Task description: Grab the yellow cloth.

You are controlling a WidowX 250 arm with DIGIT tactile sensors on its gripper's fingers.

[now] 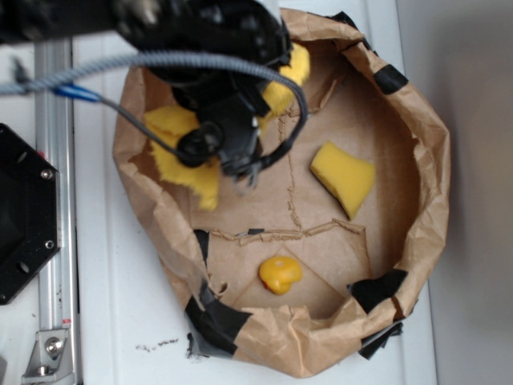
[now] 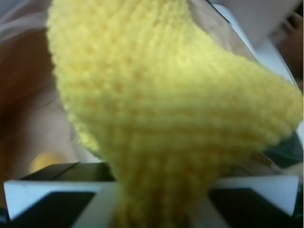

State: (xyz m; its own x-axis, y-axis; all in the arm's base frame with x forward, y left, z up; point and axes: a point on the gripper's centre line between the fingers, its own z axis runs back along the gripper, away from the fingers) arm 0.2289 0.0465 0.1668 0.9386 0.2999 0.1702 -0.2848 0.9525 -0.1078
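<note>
— What's in that paper thing on the bench (image 1: 120,313)?

— It's a brown paper bag (image 1: 433,184) with its walls rolled down and patched with black tape, so it stands open like a shallow bowl. Three yellow things sit inside. The yellow cloth (image 1: 186,164) is right under the arm, bunched up, with parts of it showing on either side of the black wrist. Off to one side of the fingers, well apart, lies a smooth yellow foam wedge (image 1: 343,176) flat on the bag's floor. A small rounded yellow-orange piece (image 1: 280,274) rests apart from both, near the taped wall.

— And the fingers, are they on the cloth?

— From overhead I can't see them; the arm's body and its grey cable (image 1: 160,60) cover them. The wrist camera settles it: the fingers (image 2: 156,202) are drawn in close, and a fold of the yellow cloth (image 2: 161,104) is pinched between them and rises up to fill nearly the whole picture. You can see the fuzzy loops of the fabric.

— Anything else in that close view?

— Blurred brown paper and some of the white bench around the edges, a dark patch at the right, and a soft yellowish blob low down beside the fingers; I can't tell which piece it is. The foam wedge doesn't show there.
</note>
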